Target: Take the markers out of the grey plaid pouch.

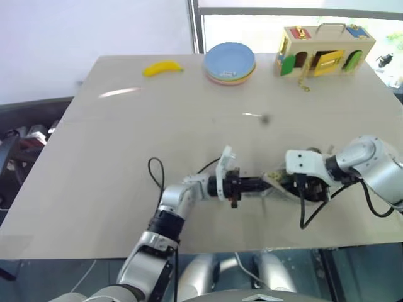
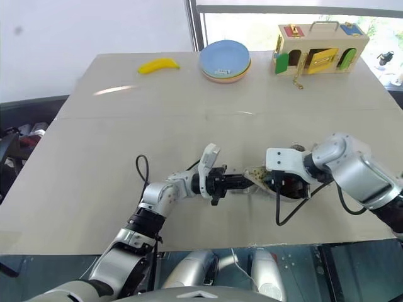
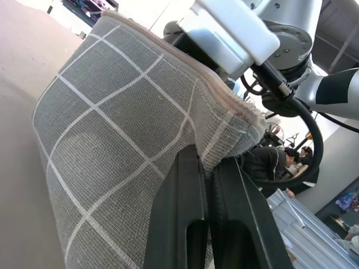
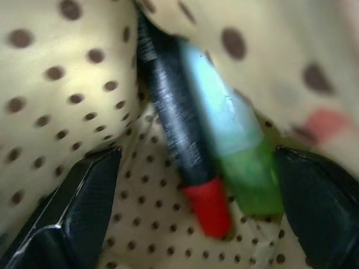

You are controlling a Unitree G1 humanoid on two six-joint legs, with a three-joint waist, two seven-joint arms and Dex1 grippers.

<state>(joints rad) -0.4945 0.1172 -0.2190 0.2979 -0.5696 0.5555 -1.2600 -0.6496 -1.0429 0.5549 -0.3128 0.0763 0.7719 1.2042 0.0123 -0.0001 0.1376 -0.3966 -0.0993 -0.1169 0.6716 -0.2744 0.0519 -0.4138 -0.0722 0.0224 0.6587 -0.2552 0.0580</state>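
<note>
a pale tabletop (image 1: 126, 157) by a window carries everything. nearest, the left gripper (image 3: 208, 185) is clamped tight on the edge of the grey plaid pouch (image 3: 123, 151), likely to keep its mouth steady. the right gripper (image 4: 196, 196) points down into that mouth, its fingers spread either side of two markers (image 4: 202, 157), gripping neither yet: one dark with a red end, one lime green, both inside against the dotted lining. farther back lie one banana (image 1: 162, 68), one stack of plates (image 1: 230, 63) and one wooden toy box (image 1: 324, 50).
</note>
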